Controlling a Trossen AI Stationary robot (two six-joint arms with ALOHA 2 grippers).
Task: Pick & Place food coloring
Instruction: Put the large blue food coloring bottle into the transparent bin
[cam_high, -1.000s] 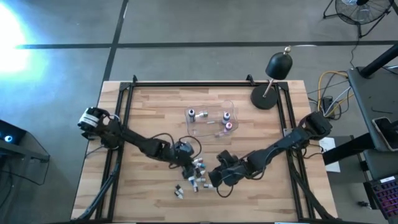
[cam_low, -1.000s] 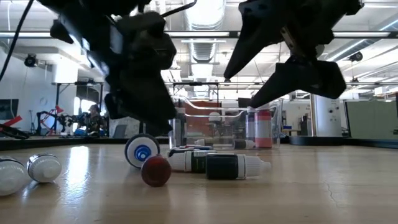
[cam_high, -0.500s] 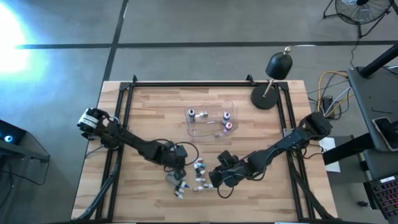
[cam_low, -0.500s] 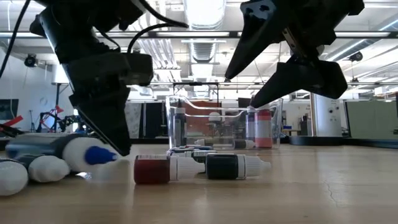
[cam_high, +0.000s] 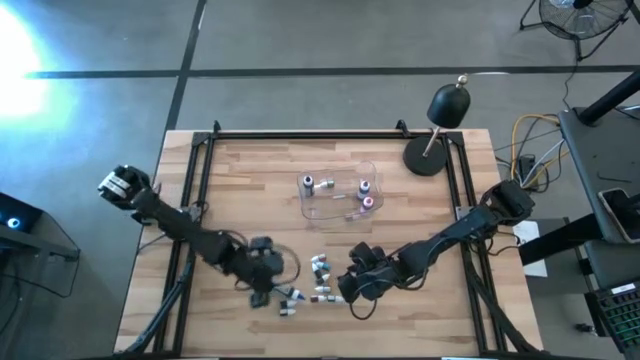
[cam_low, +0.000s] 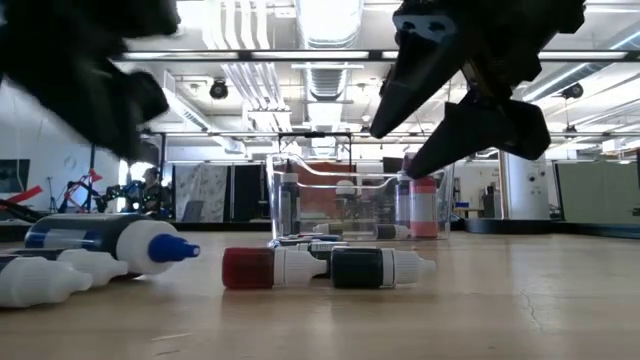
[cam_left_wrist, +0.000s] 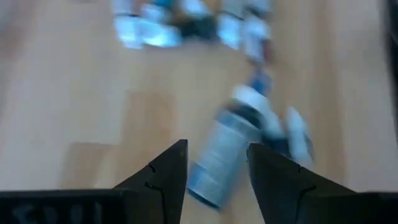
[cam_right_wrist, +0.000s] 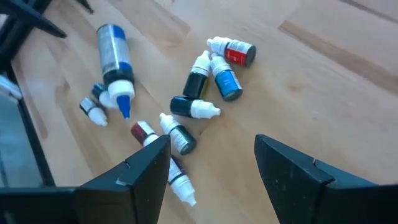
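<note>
Food coloring bottles (cam_right_wrist: 199, 109) lie scattered on their sides on the wooden bench (cam_high: 240, 190), toward its front middle; a few more sit inside the clear tub (cam_high: 340, 192) farther back. Left pincer (cam_left_wrist: 216, 163) hovers low just left of the cluster, fingers parted, grasping nothing. Right pincer (cam_right_wrist: 211, 158) hangs just right of the cluster, also released and empty. Black lamp (cam_high: 440, 125) at back right corner.

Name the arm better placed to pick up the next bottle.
Right, probably: the right gripper hovers with jaws open beside the loose bottles; the left gripper sits at the pile's far edge.
</note>
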